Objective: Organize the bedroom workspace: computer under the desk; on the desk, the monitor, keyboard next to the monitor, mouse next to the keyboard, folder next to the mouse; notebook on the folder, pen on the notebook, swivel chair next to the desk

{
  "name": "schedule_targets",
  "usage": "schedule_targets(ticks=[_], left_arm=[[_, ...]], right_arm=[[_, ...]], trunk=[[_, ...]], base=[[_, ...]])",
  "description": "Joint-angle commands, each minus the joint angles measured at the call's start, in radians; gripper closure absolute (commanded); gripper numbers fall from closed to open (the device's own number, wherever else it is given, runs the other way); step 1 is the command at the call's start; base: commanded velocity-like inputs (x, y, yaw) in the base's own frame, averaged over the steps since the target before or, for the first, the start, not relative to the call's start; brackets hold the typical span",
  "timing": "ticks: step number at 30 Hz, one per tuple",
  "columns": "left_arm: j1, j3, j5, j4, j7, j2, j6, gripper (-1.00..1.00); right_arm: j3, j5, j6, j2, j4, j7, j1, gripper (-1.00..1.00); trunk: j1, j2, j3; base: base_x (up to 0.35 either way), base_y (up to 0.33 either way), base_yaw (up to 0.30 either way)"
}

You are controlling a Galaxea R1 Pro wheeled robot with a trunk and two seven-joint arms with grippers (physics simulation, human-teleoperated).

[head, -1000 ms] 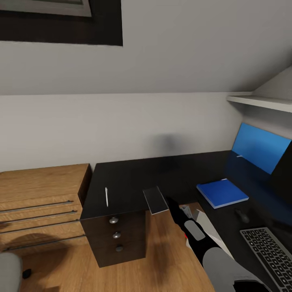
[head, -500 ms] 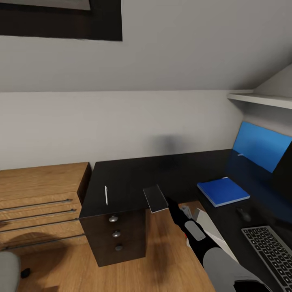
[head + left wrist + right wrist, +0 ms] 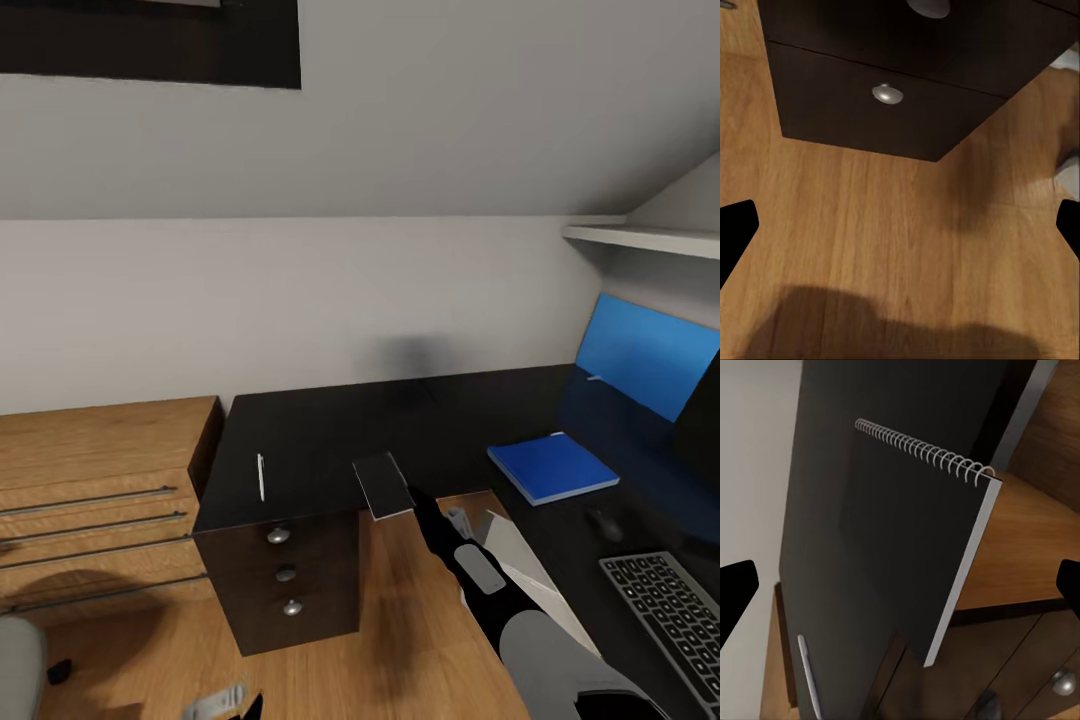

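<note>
My right jaws are spread wide, one fingertip [image 3: 736, 592] at each side of the wrist view, gripping nothing. Straight ahead of them lies the notebook [image 3: 892, 540], dark, its wire spiral on the far edge, flat on the black worktop [image 3: 320, 430] with its near corner hanging over the rim; I cannot tell if my tips touch it. The pen [image 3: 261, 477] lies on the worktop to the left of the notebook, well apart from it. The blue folder [image 3: 552, 467] sits off to the right of these jaws, with the keyboard [image 3: 668, 618] back beside my forearm.

My left jaws are also spread and empty, low over the wooden floor [image 3: 900, 225], facing the drawer unit [image 3: 847, 112] and its silver knob [image 3: 887, 94].

Since a second ago the head camera has shifted a little. The left jaws have come into the head view's bottom edge. Notebook, pen and folder have not moved on the worktop.
</note>
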Motion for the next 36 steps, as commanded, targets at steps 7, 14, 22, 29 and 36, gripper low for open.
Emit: schedule_targets(ticks=[7,14,22,29,36], left_arm=[[0.07,-0.006,0.028,-0.146,0.048,0.068,0.062,-1.0],[0.073,-0.005,0.033,-0.153,0.051,0.072,0.064,-1.0],[0.073,-0.002,0.034,-0.15,0.052,0.075,0.063,-1.0],[0.073,0.003,0.032,-0.11,0.051,0.077,0.06,-1.0],[0.073,0.004,0.031,-0.105,0.049,0.076,0.062,-1.0]], right_arm=[[0.0,-0.009,0.003,0.003,0.0,0.004,0.0,-1.0],[0.0,-0.008,0.003,0.004,0.001,0.004,0.0,-1.0],[0.0,-0.007,0.003,0.006,0.002,0.004,0.0,-1.0],[0.004,-0.006,0.003,0.006,0.024,0.0,0.0,-1.0],[0.006,-0.006,0.003,0.003,0.034,0.004,-0.001,-1.0]], trunk=[[0.027,-0.05,-0.023],[0.054,-0.099,-0.045],[0.081,-0.148,-0.067],[0.085,-0.155,-0.07],[0.111,-0.204,-0.092]], base=[[0.0,0.0,0.0],[0.0,0.0,0.0],[0.0,0.0,0.0],[0.0,0.0,0.0],[0.0,0.0,0.0]])
